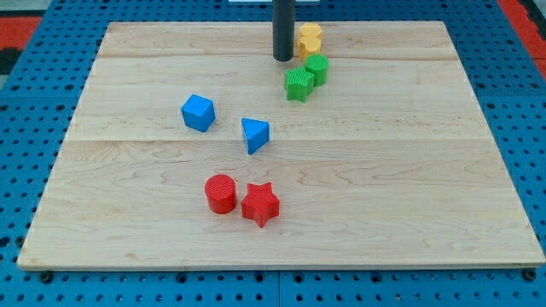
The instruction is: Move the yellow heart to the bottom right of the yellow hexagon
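My tip (282,58) rests on the board near the view's top, just left of a yellow cluster (309,39). The cluster looks like two yellow blocks pressed together, one above the other. I cannot tell which is the heart and which the hexagon. The rod hides no part of the cluster's left side. The tip is close to the lower yellow piece; I cannot tell if it touches it.
A green cylinder-like block (317,68) sits right below the yellow cluster, with a second green block (297,84) touching it at lower left. A blue cube (198,112) and a blue triangle (254,134) lie mid-board. A red cylinder (220,193) and a red star (260,204) sit lower down.
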